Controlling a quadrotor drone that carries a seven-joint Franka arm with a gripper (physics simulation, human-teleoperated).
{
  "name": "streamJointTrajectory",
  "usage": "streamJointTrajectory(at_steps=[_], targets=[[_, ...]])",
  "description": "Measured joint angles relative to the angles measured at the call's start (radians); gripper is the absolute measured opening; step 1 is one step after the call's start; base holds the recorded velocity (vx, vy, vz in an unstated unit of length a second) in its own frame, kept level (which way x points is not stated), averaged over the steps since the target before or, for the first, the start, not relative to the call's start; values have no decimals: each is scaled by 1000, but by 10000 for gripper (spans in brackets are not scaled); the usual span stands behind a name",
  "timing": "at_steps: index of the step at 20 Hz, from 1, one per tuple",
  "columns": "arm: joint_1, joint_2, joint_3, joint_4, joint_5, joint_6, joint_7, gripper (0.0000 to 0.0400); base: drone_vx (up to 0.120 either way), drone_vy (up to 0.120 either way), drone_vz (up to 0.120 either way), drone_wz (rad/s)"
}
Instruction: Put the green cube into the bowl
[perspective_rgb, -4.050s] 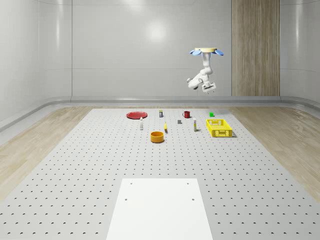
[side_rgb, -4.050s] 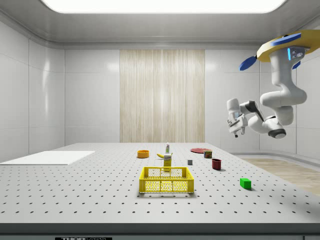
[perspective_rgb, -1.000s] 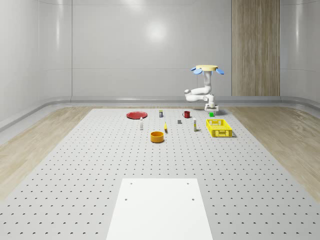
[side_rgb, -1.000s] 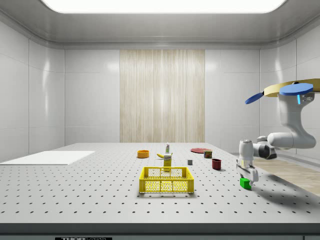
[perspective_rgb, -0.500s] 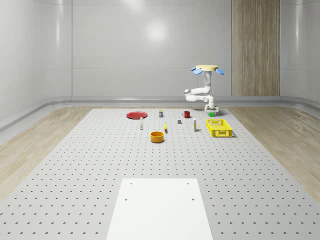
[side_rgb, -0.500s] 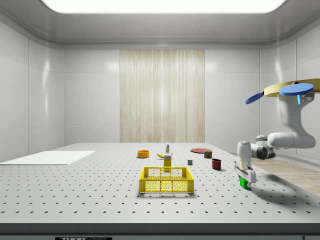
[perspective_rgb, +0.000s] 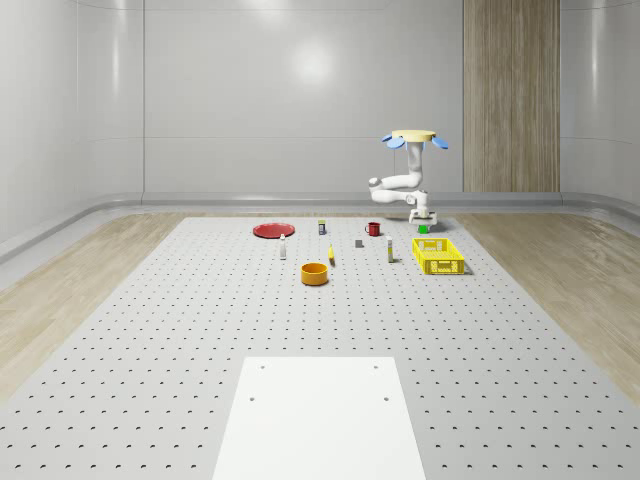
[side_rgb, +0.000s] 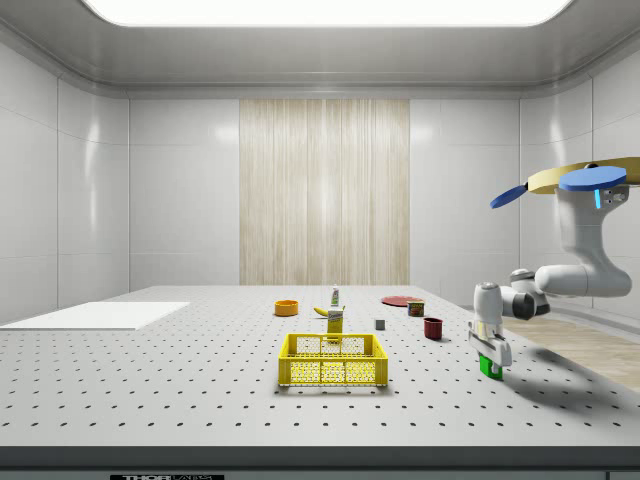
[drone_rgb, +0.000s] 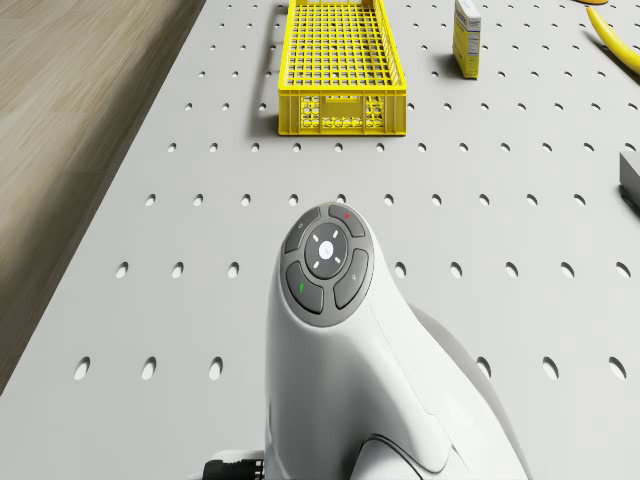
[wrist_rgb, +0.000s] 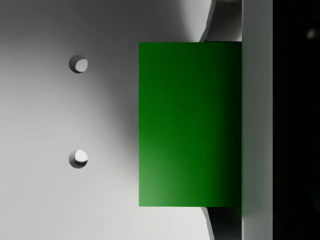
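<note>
The green cube (perspective_rgb: 423, 229) (side_rgb: 490, 368) rests on the perforated table at the far right of the whole-scene view, behind the yellow basket. My drone (perspective_rgb: 412, 137) (side_rgb: 585, 180) hovers just beyond it, its arm bent down and forward. The gripper (perspective_rgb: 423, 219) (side_rgb: 489, 352) points straight down onto the cube. In the wrist view the cube (wrist_rgb: 190, 125) sits with one grey finger flush against one of its faces. The orange bowl (perspective_rgb: 315, 273) (side_rgb: 287, 307) stands well away, toward the table's middle.
A yellow basket (perspective_rgb: 438, 255) (side_rgb: 333, 360) (drone_rgb: 340, 70) lies between cube and bowl. Around it stand a red mug (perspective_rgb: 373, 228) (side_rgb: 433, 328), a carton (drone_rgb: 467, 38), a banana (drone_rgb: 615, 30), a grey block (drone_rgb: 630, 180) and a red plate (perspective_rgb: 272, 230). The table edge runs beside the cube.
Since four seconds ago the drone has sunk and the arm has swung the gripper down onto the cube. Over the last half second the gripper has barely moved.
</note>
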Motion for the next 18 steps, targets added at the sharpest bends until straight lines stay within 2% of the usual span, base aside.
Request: streamJointTrajectory(at_steps=[8, 11, 18], targets=[[-8, -13, 71, -14, 71, -14, 14, 252, 0, 0, 0, 0], [-12, -18, 113, -21, 114, -24, 21, 251, 0, -13, 120, 0], [-22, -37, 164, -26, 168, -22, 31, 250, 120, -120, 120, 0]])
